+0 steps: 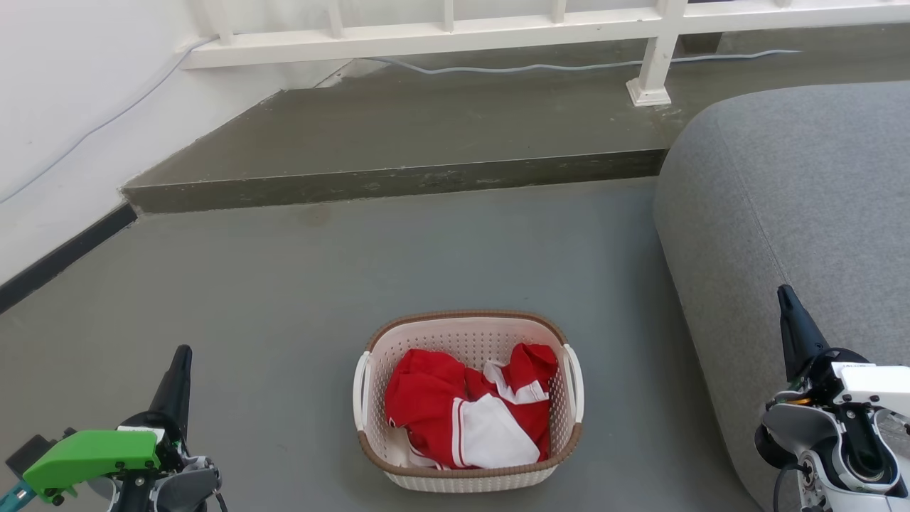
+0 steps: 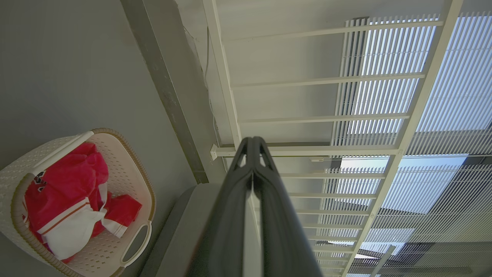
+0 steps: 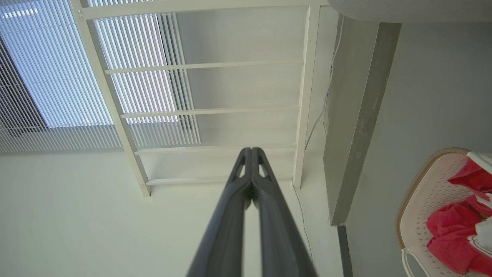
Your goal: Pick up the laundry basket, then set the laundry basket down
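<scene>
Laundry basket (image 1: 466, 340) and surroundings, entered by size.

1. Floor (image 1: 284, 299). Grey and level. It carries the basket in the near middle of the head view, with open ground on every side, so either arm could approach.

2. Sofa (image 1: 796, 213). Grey upholstered body along the robot's right, near the basket but apart from it. It probably narrows the right arm's approach.

3. Raised step (image 1: 426, 128). Darker concrete ledge beyond the basket, well apart. A white railing (image 1: 441, 32) stands on it.

4. The laundry basket itself. Cream perforated walls under a brown woven-look rim. It stands upright on its base, square to the robot and about midway between the two grippers. This likely suits a two-handed lift. Not yet picked up.

5. Garment (image 1: 426, 398). Red and white cloth, crumpled inside the basket and lying below the rim, so it is unlikely to spill in a level lift.

6. Left gripper (image 1: 183, 352). Low at the robot's left, well apart from the basket. The left wrist view shows its fingers pressed together with nothing between them.

7. Right gripper (image 1: 784, 290). Low at the robot's right, in front of the sofa and well apart from the basket. Its fingers are likewise closed together and empty in the right wrist view.

8. Loop handles, left (image 1: 361, 391) and right (image 1: 576, 384). White, one on each short side, each facing its own arm. The slim closed fingers could probably hook through them. An uneven lift would tilt the load.
</scene>
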